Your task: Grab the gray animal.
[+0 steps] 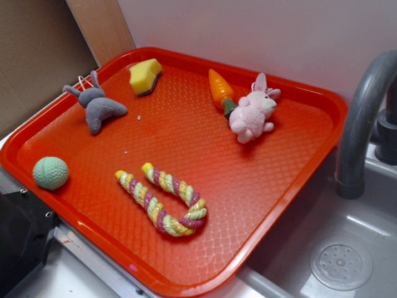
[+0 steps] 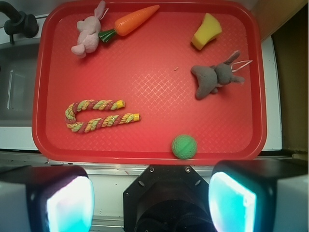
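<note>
Red tray carries all toys, mostly spread apart, likely so each can be picked alone. Gripper high above tray's near edge, jaws wide apart, holding nothing; judged pre-approach. Rope candy cane mid-tray. Gray animal near tray's far corner, just beside yellow wedge: small gray plush rabbit, two long ears, thin white string loop, lying on side.

1. Exterior view: I look down obliquely from beside the sink, fairly near, across the red tray.
2. Wrist view: I look straight down from high above, with the fingers at the bottom edge.
3. Both views share the whole tray.
</note>
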You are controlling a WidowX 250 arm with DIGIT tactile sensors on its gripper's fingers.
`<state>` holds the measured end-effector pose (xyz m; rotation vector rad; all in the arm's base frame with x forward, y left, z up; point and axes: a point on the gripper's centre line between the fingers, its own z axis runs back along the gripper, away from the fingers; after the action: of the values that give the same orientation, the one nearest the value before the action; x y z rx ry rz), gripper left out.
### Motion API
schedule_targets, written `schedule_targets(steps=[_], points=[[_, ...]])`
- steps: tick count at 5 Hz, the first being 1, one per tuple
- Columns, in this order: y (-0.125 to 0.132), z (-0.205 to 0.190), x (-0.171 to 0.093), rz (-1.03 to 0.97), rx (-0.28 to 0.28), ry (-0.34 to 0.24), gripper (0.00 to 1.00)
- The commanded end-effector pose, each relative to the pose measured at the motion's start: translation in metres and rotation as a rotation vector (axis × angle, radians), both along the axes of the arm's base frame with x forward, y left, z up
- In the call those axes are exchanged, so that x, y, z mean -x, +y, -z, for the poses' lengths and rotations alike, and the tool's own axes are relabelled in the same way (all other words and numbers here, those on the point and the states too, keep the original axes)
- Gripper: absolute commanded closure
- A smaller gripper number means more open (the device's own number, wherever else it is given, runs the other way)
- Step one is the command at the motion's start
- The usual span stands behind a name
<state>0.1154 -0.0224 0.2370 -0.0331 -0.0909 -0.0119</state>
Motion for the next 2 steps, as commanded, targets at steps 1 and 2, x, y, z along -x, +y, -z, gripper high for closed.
schedule_targets(steps=[1, 2], points=[[0.0, 0.0, 0.0, 0.0, 0.0, 0.0, 0.0], [0.008, 0.001, -0.035, -0.249, -0.003, -0.111, 0.0]])
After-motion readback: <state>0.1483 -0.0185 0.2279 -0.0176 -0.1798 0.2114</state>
